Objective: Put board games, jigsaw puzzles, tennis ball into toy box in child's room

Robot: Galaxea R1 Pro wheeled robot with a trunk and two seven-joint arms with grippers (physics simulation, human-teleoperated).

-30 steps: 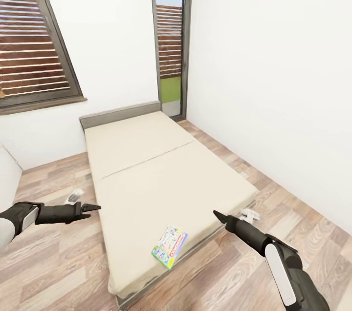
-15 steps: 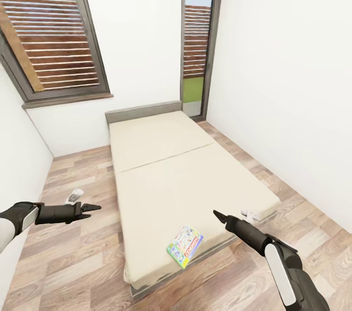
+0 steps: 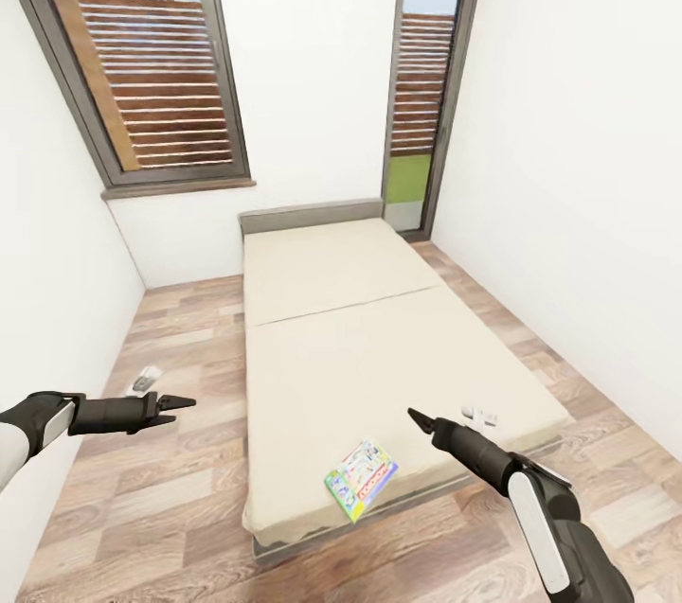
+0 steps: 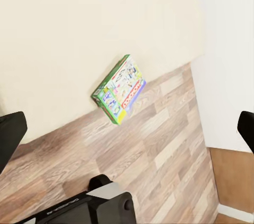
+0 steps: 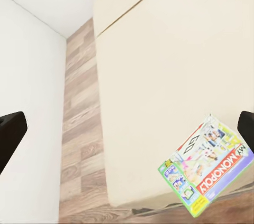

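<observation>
View has swung left since the earlier frames: bed [image 3: 379, 338] now sits centre frame, left window fuller. One board game [image 3: 360, 478] lies flat at the bed's near edge, lower centre. Left claw [image 3: 180, 402] and right claw [image 3: 417, 417] hover apart, both released, holding nothing, poses unchanged.

Plain beige bed [image 3: 379, 338], pastel green-edged board game [image 3: 361, 478], wood-plank floor [image 3: 152, 499], white walls [image 3: 578, 158]

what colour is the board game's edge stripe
Green, with white-on-red lettering, on the board game; clearest in the right wrist view.
</observation>
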